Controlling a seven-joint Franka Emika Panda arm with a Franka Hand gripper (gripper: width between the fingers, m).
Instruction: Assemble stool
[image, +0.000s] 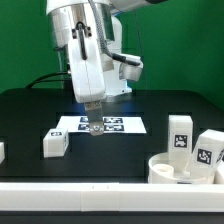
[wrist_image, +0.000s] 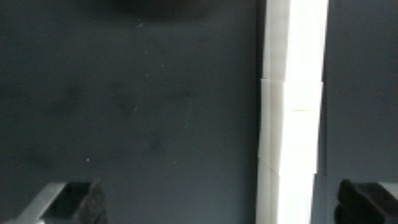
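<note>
The stool's white plastic round disc seat (image: 172, 170) lies flat on the black table (image: 30, 120) at the near edge, toward the exterior view's right. Two short white block legs, each bearing a black-and-white square tag, stand in it: one (image: 180, 133) upright at the back, the other (image: 210, 150) tilted, further to the exterior view's right. The third white block leg (image: 55, 143) lies apart from these, toward the exterior view's left, on bare table. Two legs are seated in the seat's sockets.

The thin flat white marker board (image: 120, 125) lies mid-table. The end effector (image: 91, 128) hangs point-down over the board's middle, near the lone leg but not touching it. In the wrist view the end effector (wrist_image: 217, 205) is released: both fingers (wrist_image: 63, 205) stand wide apart with dark table and a white strip between them. The white strip (wrist_image: 294, 110) runs nearer one finger; probably the long white rail at the table's near edge.
</note>
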